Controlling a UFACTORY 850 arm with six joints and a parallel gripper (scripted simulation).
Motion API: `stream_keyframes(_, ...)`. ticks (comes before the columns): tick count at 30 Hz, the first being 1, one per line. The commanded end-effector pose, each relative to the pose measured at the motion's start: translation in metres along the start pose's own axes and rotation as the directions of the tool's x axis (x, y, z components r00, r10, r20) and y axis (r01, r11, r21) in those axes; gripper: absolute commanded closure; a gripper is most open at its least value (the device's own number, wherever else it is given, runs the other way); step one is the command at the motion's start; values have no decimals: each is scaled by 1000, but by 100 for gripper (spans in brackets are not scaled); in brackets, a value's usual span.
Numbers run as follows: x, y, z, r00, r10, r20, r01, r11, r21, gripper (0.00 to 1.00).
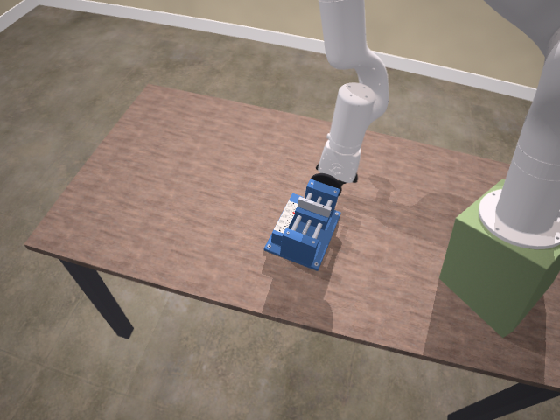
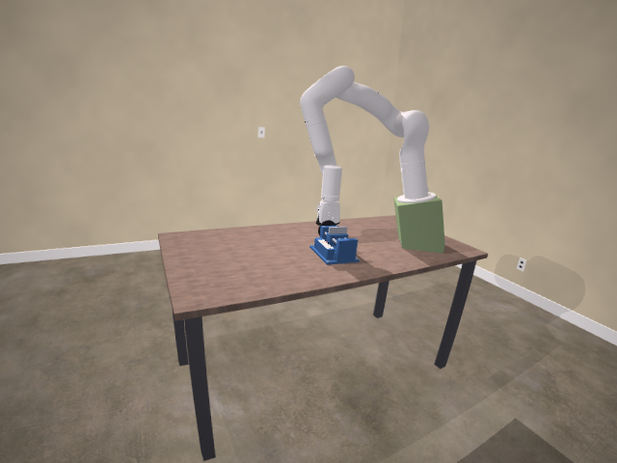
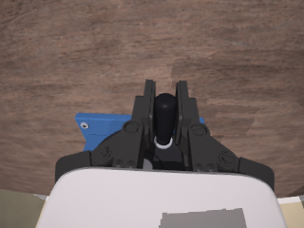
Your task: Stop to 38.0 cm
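Observation:
A blue stop fixture (image 1: 304, 227) sits near the middle of the table, also in the exterior view (image 2: 335, 246). It has three silver rods, a grey sliding stop bar (image 1: 315, 206) and a white scale strip (image 1: 285, 218) on its left side. A black handwheel (image 1: 326, 179) is at its far end, mostly hidden under the wrist. My gripper (image 3: 165, 94) points down at that end and is shut on the handwheel's black handle knob (image 3: 165, 117). A blue corner of the fixture (image 3: 95, 128) shows to the left of the fingers. The scale marks are too small to read.
The arm's green base block (image 1: 497, 260) stands at the table's right edge, also in the exterior view (image 2: 419, 224). The fixture is the only loose object on the wooden table (image 1: 180, 180).

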State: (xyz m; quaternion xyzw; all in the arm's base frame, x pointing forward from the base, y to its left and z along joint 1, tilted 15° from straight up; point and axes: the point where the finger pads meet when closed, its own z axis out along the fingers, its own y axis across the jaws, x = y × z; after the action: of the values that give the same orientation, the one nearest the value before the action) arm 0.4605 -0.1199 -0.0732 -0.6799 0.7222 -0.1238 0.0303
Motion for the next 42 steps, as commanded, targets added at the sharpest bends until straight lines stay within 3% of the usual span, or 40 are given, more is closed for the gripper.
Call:
stream_keyframes(1,0,-7,2,1000,0,-1,0,1000,3,94)
stream_keyframes(42,0,-38,-4,1000,0,-1,0,1000,3,94)
